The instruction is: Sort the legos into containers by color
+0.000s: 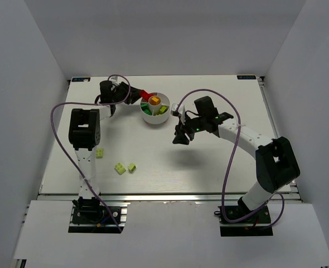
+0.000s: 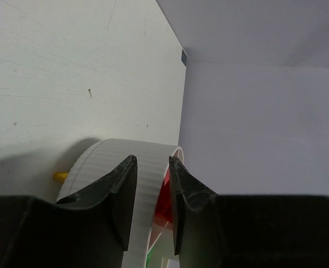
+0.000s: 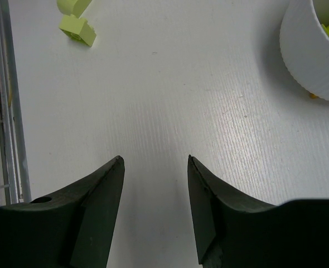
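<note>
Top view. Puts the white dish (image 1: 153, 119) at the far middle of the bench (image 1: 209, 167). Orange-yellow brick (image 1: 155, 101) in its central cup, dark green and lime pieces in the near wedges, red brick (image 1: 144, 94) at the far-left rim. Left gripper (image 1: 135, 95) right beside that red brick. Right gripper (image 1: 181, 138) over bare bench, to the right of the dish and nearer the bases. Three loose lime bricks near the left arm: one alone (image 1: 100, 153), two close together (image 1: 120, 168) (image 1: 132, 167).

Left wrist. Jaws parted by a narrow gap, nothing clamped between them, ribbed dish wall seen through the gap. Red showing inside the rim, next to the finger on the right of the picture.

Right wrist. Jaws wide and empty above bare bench. Dish in the upper right corner, lime pieces inside. Two lime bricks at upper left, near the bench edge.
</note>
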You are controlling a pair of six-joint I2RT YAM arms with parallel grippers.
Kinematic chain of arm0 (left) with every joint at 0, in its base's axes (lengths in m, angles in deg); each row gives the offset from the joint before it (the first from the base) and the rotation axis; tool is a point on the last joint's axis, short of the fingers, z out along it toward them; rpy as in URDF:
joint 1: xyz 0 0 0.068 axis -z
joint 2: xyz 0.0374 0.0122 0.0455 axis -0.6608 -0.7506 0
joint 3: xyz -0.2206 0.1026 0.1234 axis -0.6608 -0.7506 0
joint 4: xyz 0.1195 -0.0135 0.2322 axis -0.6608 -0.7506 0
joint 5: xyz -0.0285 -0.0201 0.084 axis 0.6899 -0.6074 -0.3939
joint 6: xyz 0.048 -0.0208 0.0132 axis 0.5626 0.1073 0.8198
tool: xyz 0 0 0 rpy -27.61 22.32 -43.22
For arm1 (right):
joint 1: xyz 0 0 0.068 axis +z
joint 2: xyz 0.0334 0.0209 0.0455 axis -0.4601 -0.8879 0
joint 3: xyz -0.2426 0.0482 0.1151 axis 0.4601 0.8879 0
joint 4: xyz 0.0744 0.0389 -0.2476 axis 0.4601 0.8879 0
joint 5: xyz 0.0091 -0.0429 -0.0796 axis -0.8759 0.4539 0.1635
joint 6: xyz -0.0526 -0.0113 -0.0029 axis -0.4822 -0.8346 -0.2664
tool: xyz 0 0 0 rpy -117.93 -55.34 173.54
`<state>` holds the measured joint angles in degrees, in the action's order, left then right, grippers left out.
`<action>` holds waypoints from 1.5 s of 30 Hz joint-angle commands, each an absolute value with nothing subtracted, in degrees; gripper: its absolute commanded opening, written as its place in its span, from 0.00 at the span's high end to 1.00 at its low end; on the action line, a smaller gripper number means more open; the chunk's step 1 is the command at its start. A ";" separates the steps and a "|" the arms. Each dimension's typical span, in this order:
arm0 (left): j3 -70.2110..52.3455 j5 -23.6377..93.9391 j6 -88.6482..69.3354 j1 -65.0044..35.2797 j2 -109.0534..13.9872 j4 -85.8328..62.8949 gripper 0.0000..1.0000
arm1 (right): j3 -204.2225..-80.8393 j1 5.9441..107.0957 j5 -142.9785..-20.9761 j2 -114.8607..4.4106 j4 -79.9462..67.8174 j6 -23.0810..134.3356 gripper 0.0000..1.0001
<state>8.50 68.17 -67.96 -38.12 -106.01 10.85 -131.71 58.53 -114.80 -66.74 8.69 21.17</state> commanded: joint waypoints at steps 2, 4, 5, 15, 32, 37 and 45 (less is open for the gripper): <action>6.97 69.87 -69.70 -37.93 -103.88 16.13 0.59 | -133.61 58.33 -115.38 -65.99 8.98 20.69 0.45; 6.70 69.87 -70.41 -37.93 -103.79 16.92 0.59 | -133.69 58.33 -115.38 -65.99 8.90 20.69 0.45; 6.53 70.04 -70.58 -37.93 -103.61 17.19 0.59 | -133.61 58.33 -115.47 -65.99 8.90 20.69 0.45; 4.86 69.61 -72.08 -37.93 -101.95 20.44 0.59 | -133.34 58.33 -115.29 -65.82 8.90 20.60 0.45; 10.56 49.86 -45.92 -39.34 -85.11 -12.54 0.47 | -133.95 58.33 -115.55 -65.02 10.30 17.27 0.25; 1.89 37.54 -35.35 -41.09 -70.94 -19.72 0.46 | -135.19 58.59 -129.42 -64.50 18.45 -5.84 0.11; -21.30 21.71 -34.82 -47.86 -44.60 -37.90 0.98 | -141.29 66.40 -131.12 -72.39 34.61 -38.19 0.28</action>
